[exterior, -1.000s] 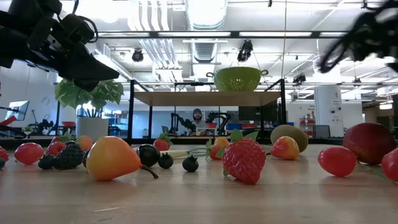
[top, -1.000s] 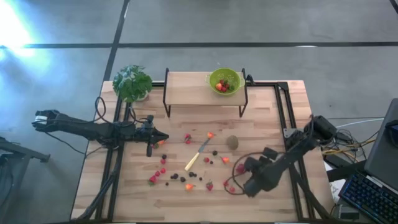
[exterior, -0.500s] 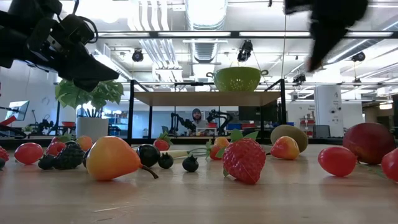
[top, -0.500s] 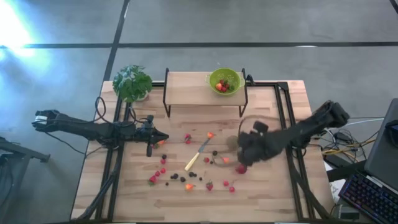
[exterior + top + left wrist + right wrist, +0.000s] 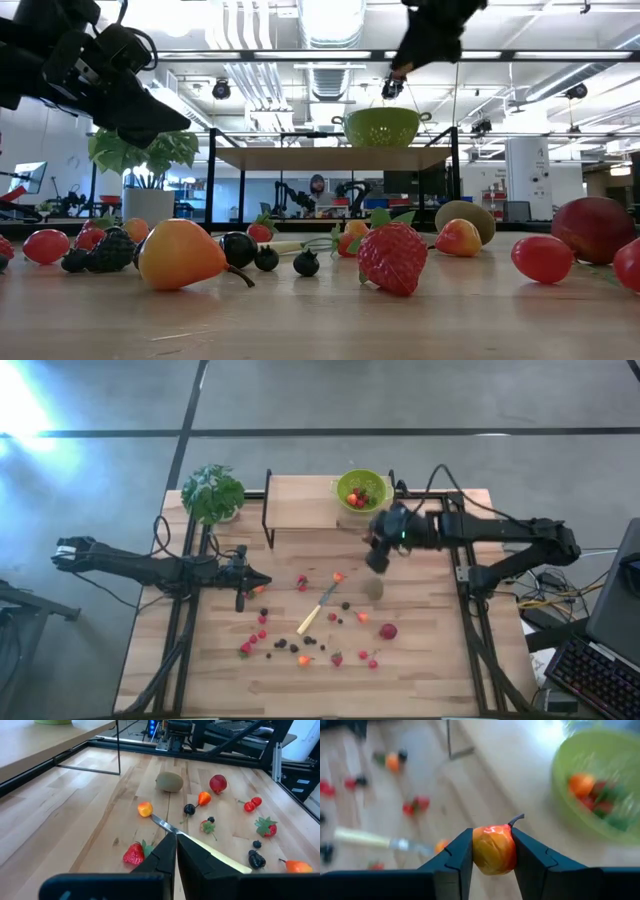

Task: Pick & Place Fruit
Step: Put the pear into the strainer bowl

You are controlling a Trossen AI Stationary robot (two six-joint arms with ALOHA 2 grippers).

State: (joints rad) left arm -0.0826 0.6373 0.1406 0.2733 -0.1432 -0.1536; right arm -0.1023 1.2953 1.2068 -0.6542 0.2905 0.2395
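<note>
Your right gripper (image 5: 492,851) clenches an orange-red fruit (image 5: 492,849) near the green bowl (image 5: 597,780) for deposit; left gripper (image 5: 176,851) waits, closed.

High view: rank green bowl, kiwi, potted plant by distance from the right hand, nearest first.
From the right hand, which grips an orange-red fruit:
1. Kiwi, on the table just below the hand.
2. Green bowl, on the raised shelf beside it.
3. Potted plant, at the table's far left corner.
</note>
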